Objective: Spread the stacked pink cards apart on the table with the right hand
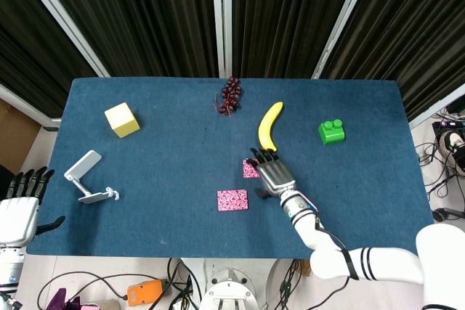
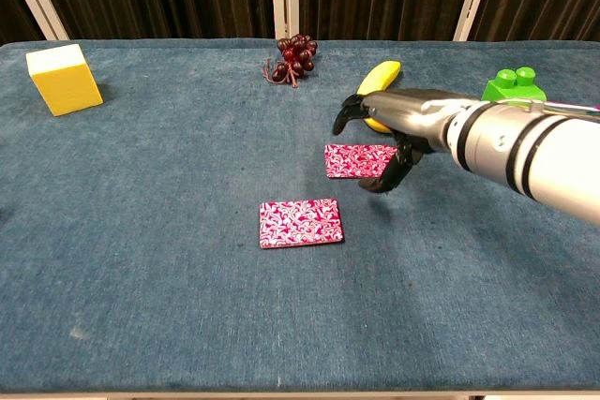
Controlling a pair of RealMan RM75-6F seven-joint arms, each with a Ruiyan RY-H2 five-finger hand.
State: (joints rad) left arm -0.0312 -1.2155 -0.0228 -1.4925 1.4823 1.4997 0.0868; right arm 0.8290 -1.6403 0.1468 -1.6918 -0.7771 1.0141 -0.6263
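Two pink patterned cards lie apart on the blue table [image 1: 167, 157]. One card [image 1: 232, 200] [image 2: 300, 223] lies flat nearer the front edge. The other card [image 1: 249, 170] [image 2: 354, 160] lies flat further back and right, partly hidden under my right hand in the head view. My right hand [image 1: 273, 174] [image 2: 394, 124] hovers just over that card's right part with curved, spread fingers and thumb, and nothing shows in its grasp. My left hand [image 1: 18, 201] hangs off the table's front left corner with its fingers spread and empty.
A banana [image 1: 269, 125] [image 2: 380, 73] lies just behind my right hand. A green block [image 1: 332, 131] [image 2: 514, 86] sits to the right, dark grapes [image 1: 231, 95] [image 2: 294, 56] at the back centre. A yellow cube [image 1: 121, 120] [image 2: 64, 79] and a white hinged object [image 1: 87, 177] are at the left.
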